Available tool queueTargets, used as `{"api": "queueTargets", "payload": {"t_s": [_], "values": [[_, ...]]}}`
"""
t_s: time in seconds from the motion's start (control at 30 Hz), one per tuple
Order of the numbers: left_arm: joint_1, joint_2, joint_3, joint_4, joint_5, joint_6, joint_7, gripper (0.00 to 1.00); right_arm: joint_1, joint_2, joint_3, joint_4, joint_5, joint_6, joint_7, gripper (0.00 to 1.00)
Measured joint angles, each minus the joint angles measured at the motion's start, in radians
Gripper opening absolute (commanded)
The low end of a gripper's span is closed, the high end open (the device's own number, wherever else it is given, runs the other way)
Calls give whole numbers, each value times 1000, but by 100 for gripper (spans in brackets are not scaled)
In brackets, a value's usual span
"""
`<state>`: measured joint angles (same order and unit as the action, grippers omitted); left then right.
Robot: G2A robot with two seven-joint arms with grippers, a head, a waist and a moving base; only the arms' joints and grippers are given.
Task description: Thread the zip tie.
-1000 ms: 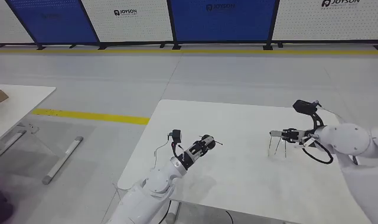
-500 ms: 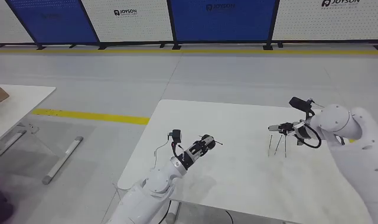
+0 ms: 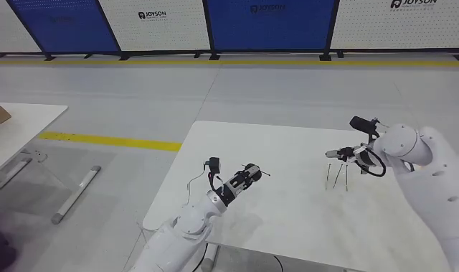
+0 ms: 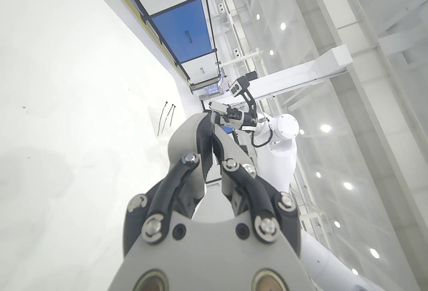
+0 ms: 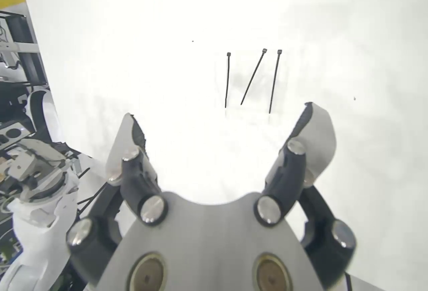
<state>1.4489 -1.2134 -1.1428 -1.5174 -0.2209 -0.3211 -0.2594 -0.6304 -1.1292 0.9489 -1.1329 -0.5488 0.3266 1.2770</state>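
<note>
**Left gripper** (image 3: 252, 173): nearest the robot, raised off the near left part of the table (image 3: 287, 222), well apart from the zip ties on the table. Its own wrist view settles the claw's state. The two fingers (image 4: 187, 141) press together along their dark pads, so the claw is closed, and nothing is visible between them. The top view adds a thin dark sliver (image 3: 265, 174) at the tip, too small to identify.

**Right gripper** (image 5: 222, 116): farther out, over the right half of the table, claw spread wide and empty. Three zip ties (image 5: 253, 76) lie flat on the table just beyond its fingertips, and none is touched.

- Right wrist view: resolves the ties singly. The two outer ones run nearly parallel and the middle one slants. Its head is near one neighbour's head and its tail nearer the other's. All heads point away from the claw, and the ties lie apart.
- Top view: reduces them to thin dark lines (image 3: 337, 176) just beneath the same gripper (image 3: 336, 155).
- Left wrist view: shows that gripper (image 4: 215, 105) far off and from the side, raised clear of the surface, with the ties (image 4: 166, 118) on the table near it.

**Background**, top view: grey floor (image 3: 215, 92), a yellow line (image 3: 107, 141), a second table (image 3: 21, 125) at far left, and blue and white panels (image 3: 269, 17) along the back.
</note>
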Motion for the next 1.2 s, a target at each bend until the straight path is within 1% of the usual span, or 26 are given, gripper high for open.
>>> {"api": "queueTargets", "payload": {"t_s": [0.17,0.23,0.4,0.57,0.63,0.73,0.97,1.03,1.1,1.13,1.2], "values": [[0,0,0,0,0,0,0,0,-35,5,-10,-29,-55,-116,-88,100],[0,0,0,0,0,0,0,0,-55,7,-8,-37,-59,-139,-120,100],[0,0,0,0,0,0,0,0,-131,17,26,-71,-42,-195,-212,100],[0,0,0,0,0,0,0,0,-194,27,50,-111,-52,-222,-264,100],[0,0,0,0,0,0,0,0,-208,30,58,-123,-61,-231,-276,100],[0,0,0,0,0,0,0,0,-218,34,66,-136,-79,-233,-291,100],[0,0,0,0,0,0,0,0,-217,33,66,-136,-79,-232,-290,100],[0,0,0,0,0,0,0,0,-220,33,67,-130,-87,-224,-298,100],[0,0,0,0,0,0,0,0,-228,31,49,-147,-126,-182,-332,100],[0,0,0,0,0,0,0,0,-224,32,50,-158,-126,-179,-328,100],[0,0,0,0,0,0,0,0,-207,37,79,-136,-71,-239,-261,100]]}}
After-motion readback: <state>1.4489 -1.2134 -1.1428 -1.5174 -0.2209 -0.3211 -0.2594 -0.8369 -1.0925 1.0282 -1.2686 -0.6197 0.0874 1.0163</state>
